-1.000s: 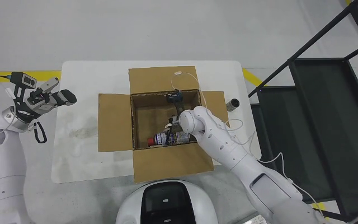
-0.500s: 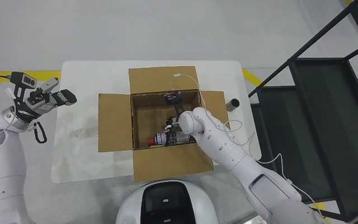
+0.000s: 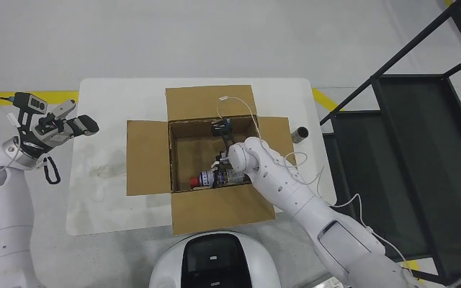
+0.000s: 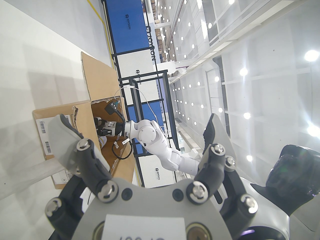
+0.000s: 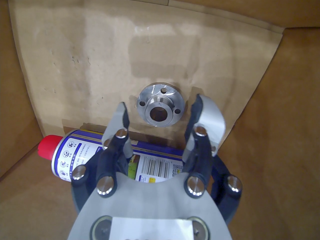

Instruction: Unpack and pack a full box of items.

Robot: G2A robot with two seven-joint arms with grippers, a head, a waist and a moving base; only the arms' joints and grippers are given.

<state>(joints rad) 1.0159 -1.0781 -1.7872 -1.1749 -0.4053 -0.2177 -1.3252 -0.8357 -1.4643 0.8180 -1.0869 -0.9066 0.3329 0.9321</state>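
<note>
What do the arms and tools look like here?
Both the right arm and left arm are glossy white rounded shells. On the left tool and right tool: grey plate with white label, black links, silver bolts, pale grey curved fingers. Thin white cable loops off the right arm.

The right arm is all glossy white rounded shells, with a skinny white cable trailing off it. Left gripper and right gripper match: silver curved fingers, black linkages, shiny screws, grey plate.
</note>
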